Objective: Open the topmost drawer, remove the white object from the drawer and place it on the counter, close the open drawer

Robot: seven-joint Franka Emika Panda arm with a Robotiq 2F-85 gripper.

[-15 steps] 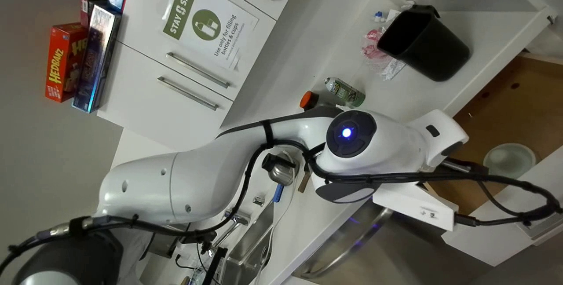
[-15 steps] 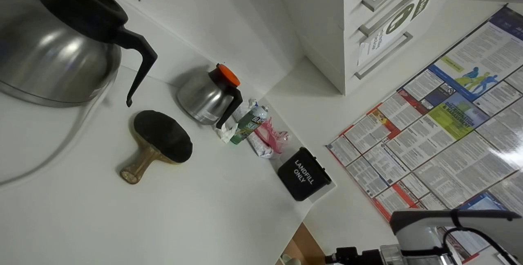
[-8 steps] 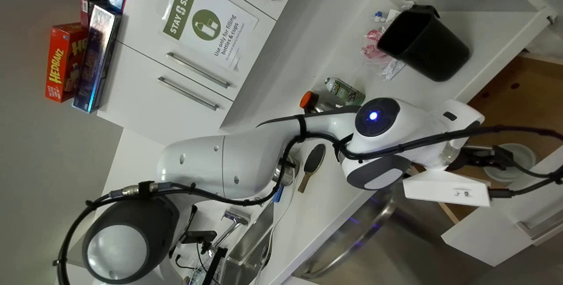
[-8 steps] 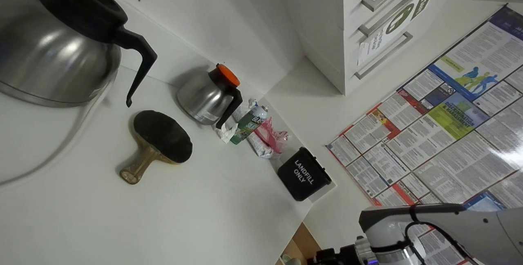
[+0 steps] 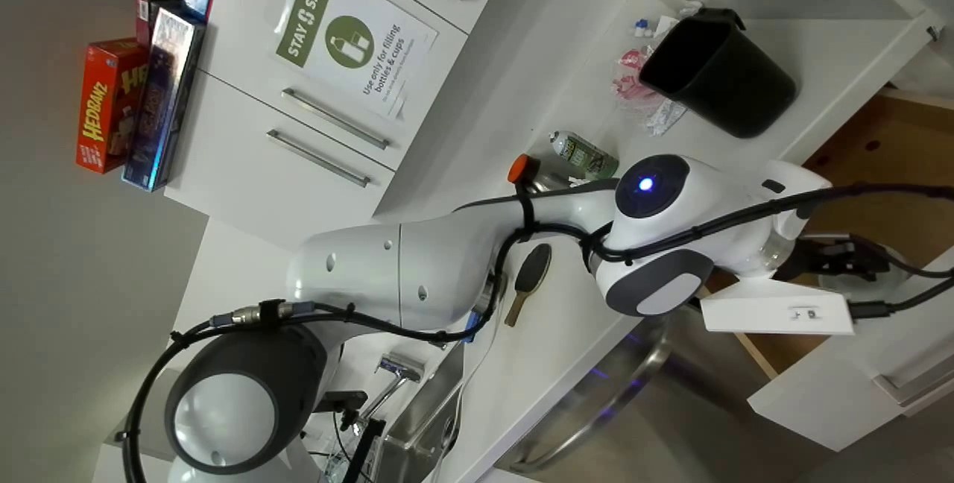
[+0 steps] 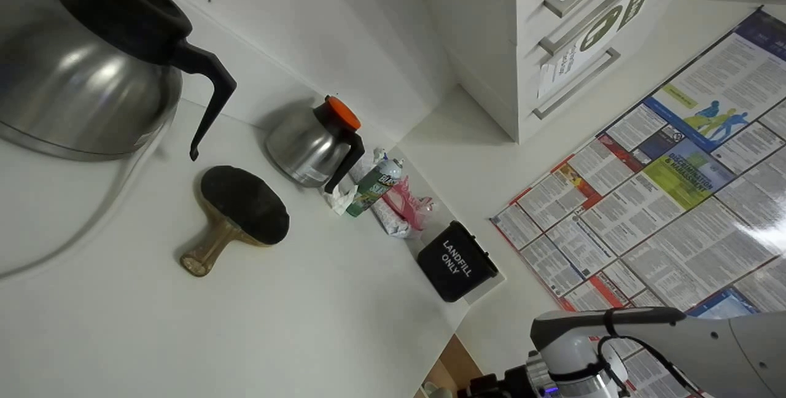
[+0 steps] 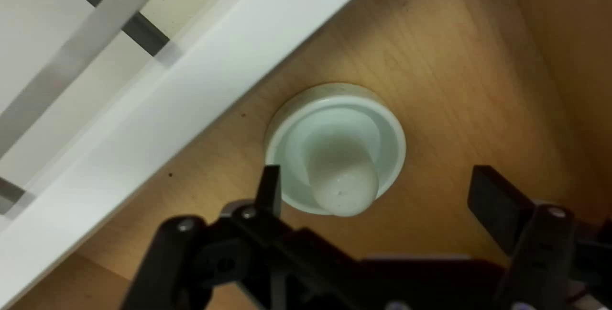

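The topmost drawer stands open; its white front [image 5: 835,393] and light brown inside [image 5: 887,147] show in an exterior view. The white object [image 7: 343,188] stands on the drawer floor: a round, shallow dish shape with a thick knob rising from its middle. In an exterior view it is partly hidden behind the gripper [image 5: 868,259]. In the wrist view my gripper [image 7: 377,171] is open and empty above the drawer. The knob lies between the fingers, nearer the left finger [image 7: 270,188]. The counter [image 5: 551,349] is a pale slab beside the drawer.
A black bin [image 5: 723,77] stands on the counter near the drawer. A spray can [image 5: 585,155], a steel carafe [image 6: 310,146] and a dark paddle [image 6: 245,204] also sit there. A steel appliance with a curved handle [image 5: 618,401] is below the counter edge beside the drawer.
The arm has reached further out, bringing the open gripper over the white object in the drawer. It moved only a little in the last half second. The drawer and object have not moved.
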